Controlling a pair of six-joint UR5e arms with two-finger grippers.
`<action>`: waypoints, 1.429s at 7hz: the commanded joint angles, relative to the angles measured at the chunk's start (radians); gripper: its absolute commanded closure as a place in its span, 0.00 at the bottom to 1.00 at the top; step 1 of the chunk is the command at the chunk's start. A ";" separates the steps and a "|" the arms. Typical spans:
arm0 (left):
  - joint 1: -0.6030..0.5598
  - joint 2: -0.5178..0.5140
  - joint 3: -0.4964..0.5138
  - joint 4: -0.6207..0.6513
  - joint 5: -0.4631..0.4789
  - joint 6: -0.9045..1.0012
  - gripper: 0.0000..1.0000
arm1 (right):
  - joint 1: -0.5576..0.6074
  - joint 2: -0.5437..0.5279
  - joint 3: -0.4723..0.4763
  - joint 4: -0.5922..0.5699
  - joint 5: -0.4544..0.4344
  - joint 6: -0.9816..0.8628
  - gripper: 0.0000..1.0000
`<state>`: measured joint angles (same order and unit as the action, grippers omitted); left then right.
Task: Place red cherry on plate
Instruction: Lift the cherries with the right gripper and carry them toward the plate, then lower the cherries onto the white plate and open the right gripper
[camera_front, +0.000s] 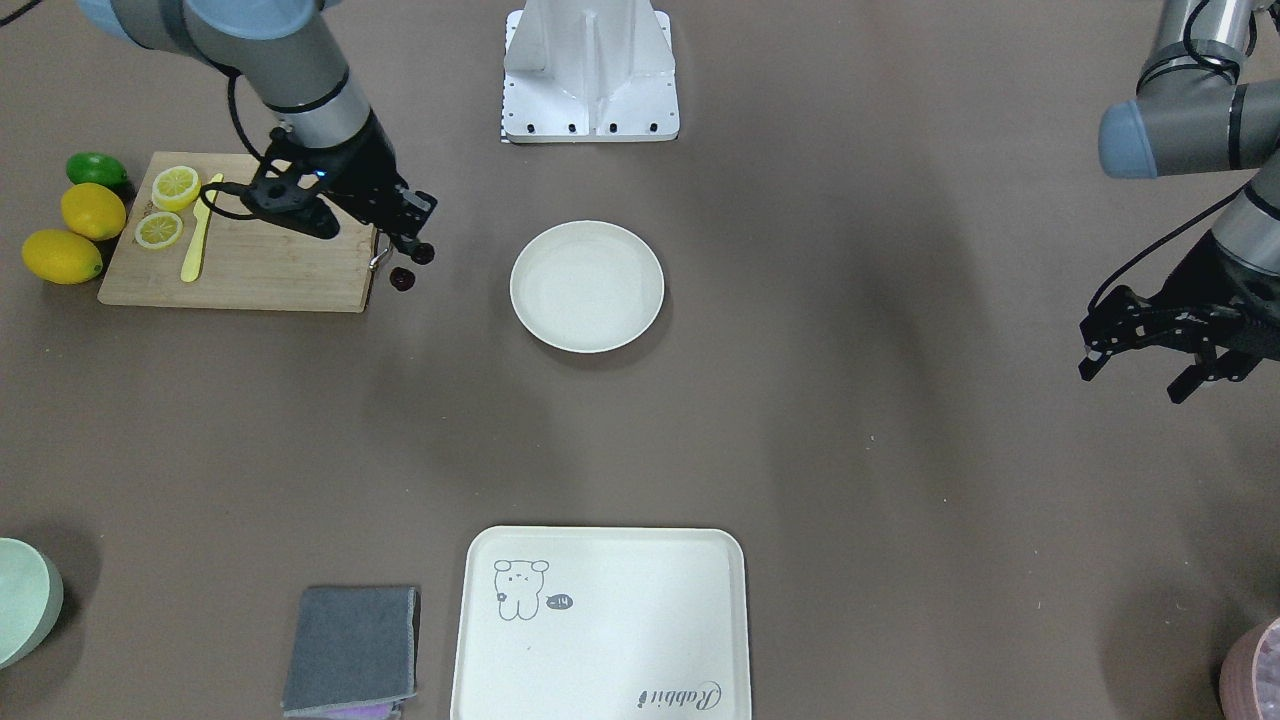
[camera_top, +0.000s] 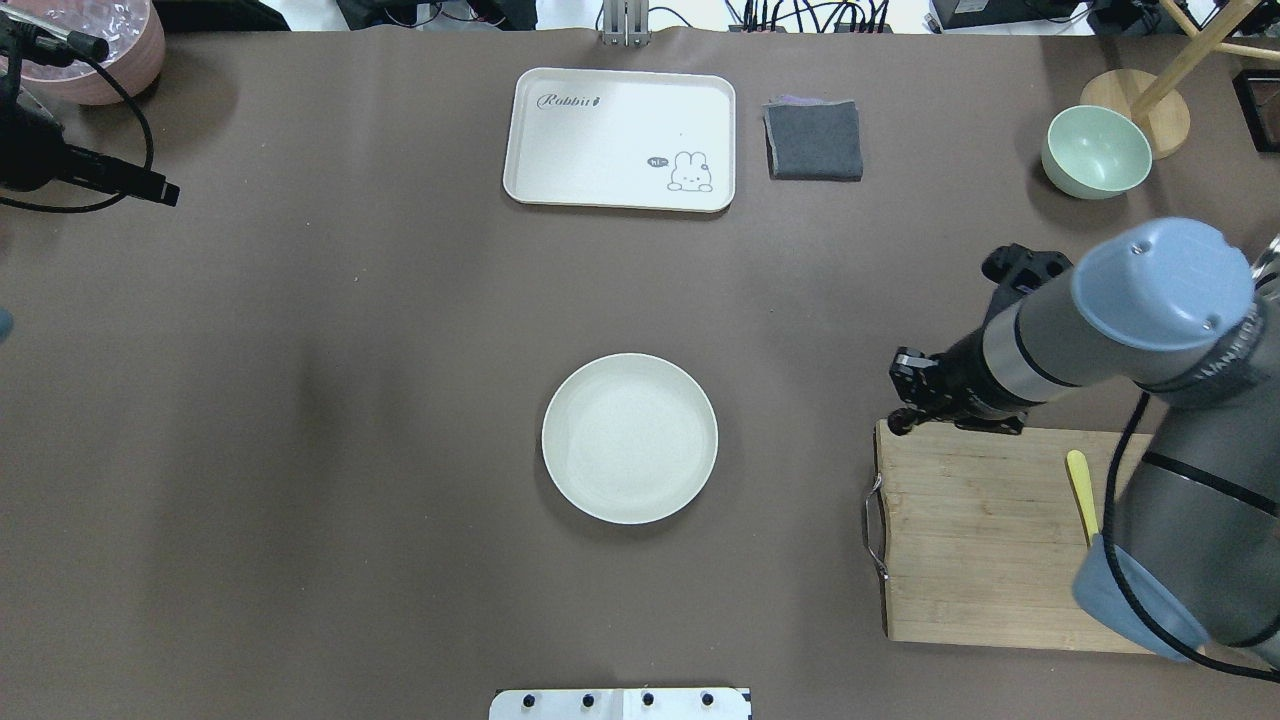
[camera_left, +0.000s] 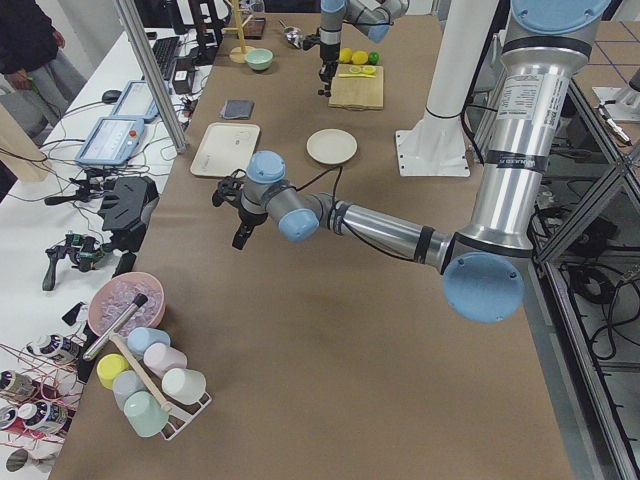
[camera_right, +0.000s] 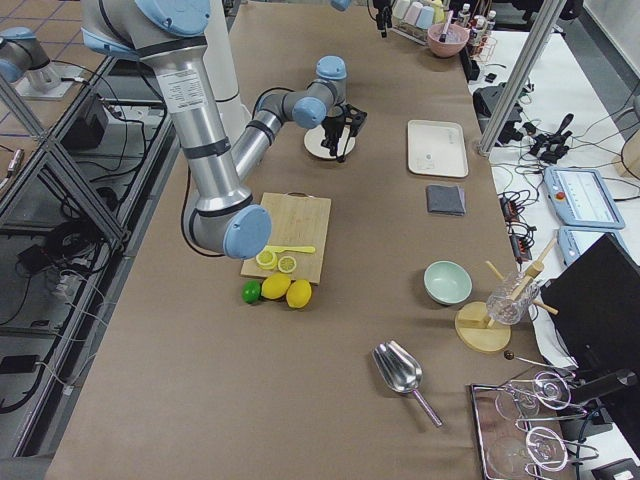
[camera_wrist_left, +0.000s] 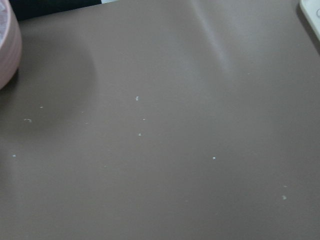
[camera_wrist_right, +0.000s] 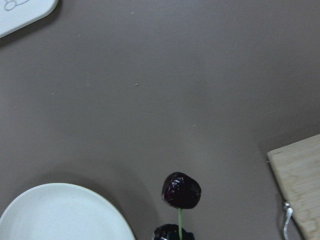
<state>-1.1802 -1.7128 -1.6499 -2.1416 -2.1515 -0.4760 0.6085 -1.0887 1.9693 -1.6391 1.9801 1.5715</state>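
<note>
The red cherry (camera_front: 402, 279) is a dark glossy pair on thin stems. It hangs at the tips of my right gripper (camera_front: 418, 247), which is shut on it just off the corner of the wooden board. In the right wrist view one cherry (camera_wrist_right: 181, 190) dangles on its stem above the brown table, and the second shows only at the bottom edge. The round cream plate (camera_front: 587, 286) lies bare in the table's middle, its rim (camera_wrist_right: 60, 215) a short way from the cherry. My left gripper (camera_front: 1132, 380) hovers open far off, holding nothing.
The wooden cutting board (camera_front: 240, 265) carries lemon slices (camera_front: 175, 187) and a yellow knife (camera_front: 196, 245); whole lemons (camera_front: 62, 256) and a lime (camera_front: 96, 169) lie beside it. A rabbit tray (camera_front: 600, 620), grey cloth (camera_front: 350, 650) and green bowl (camera_front: 20, 600) line the far edge.
</note>
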 joint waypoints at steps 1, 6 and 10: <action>-0.079 0.045 0.002 0.000 -0.043 0.091 0.02 | -0.108 0.203 -0.185 -0.022 -0.091 -0.007 1.00; -0.099 0.058 0.012 -0.001 -0.057 0.092 0.02 | -0.213 0.312 -0.323 -0.016 -0.135 -0.047 1.00; -0.098 0.070 0.022 -0.011 -0.057 0.092 0.02 | -0.195 0.303 -0.327 -0.018 -0.156 -0.051 0.00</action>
<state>-1.2792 -1.6471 -1.6285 -2.1499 -2.2089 -0.3835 0.4003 -0.7809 1.6366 -1.6555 1.8294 1.5215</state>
